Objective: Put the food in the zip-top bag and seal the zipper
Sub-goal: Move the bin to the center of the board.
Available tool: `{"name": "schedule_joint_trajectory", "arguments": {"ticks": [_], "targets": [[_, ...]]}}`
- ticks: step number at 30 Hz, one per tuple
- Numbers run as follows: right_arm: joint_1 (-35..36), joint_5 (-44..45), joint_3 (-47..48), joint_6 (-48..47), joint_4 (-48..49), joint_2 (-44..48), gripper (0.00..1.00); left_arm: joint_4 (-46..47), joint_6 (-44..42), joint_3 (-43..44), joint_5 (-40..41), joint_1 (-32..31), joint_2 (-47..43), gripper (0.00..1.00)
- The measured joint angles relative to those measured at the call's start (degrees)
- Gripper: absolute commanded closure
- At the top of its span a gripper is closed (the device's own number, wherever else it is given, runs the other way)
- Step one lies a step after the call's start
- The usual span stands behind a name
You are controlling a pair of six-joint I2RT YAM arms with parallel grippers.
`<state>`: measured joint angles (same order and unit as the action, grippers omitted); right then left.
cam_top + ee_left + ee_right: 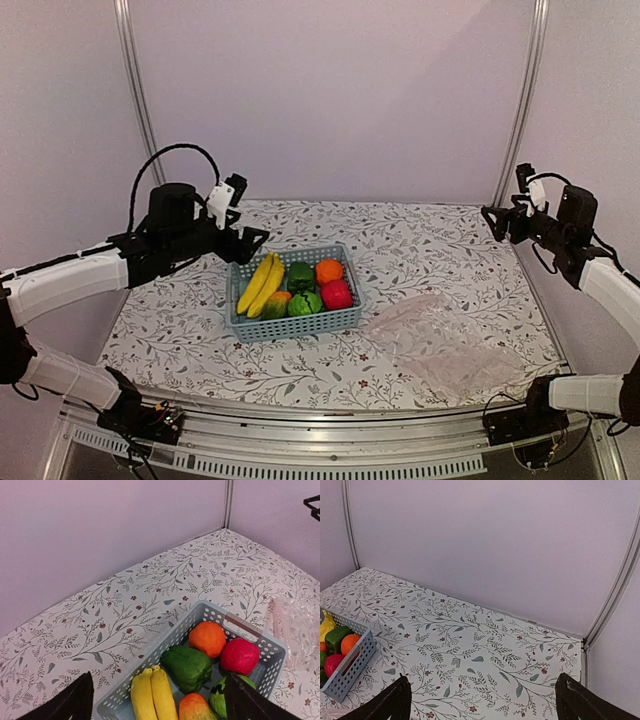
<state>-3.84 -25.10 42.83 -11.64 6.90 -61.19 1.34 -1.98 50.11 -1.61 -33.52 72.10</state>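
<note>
The food lies in a light-blue basket: yellow bananas, green pepper, orange, pink-red fruit, green ball and mango. The clear zip-top bag lies flat on the table to the basket's right. Its pale pinkish zipper runs along the edge facing the basket. My left gripper is open, held high, short of the basket on its left side. My right gripper is open, held high at the far right, away from the bag.
A floral cloth covers the table. Purple walls with metal posts close the back and sides. The basket shows at the right wrist view's lower left edge.
</note>
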Motion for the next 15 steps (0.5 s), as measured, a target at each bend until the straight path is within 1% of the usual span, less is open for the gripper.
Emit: {"name": "schedule_joint_trajectory", "arguments": {"ticks": [7, 10, 12, 15], "targets": [[0.0, -1.6, -0.4, -0.9, 0.0, 0.0, 0.01, -0.1, -1.8, -0.4, -4.9, -1.5, 0.1, 0.16], [0.0, -2.6, -0.7, -1.7, 0.0, 0.0, 0.01, -0.8, -2.1, -0.4, -5.4, -2.3, 0.8, 0.19], [0.0, -3.0, -0.9, -2.5, 0.0, 0.0, 0.01, -1.9, -1.1, -0.2, -4.2, -2.5, 1.9, 0.23], [0.0, -3.8, -1.3, -3.7, -0.1, 0.1, 0.01, -5.9, 3.3, 2.1, 0.9, -2.6, 4.1, 0.27]]}}
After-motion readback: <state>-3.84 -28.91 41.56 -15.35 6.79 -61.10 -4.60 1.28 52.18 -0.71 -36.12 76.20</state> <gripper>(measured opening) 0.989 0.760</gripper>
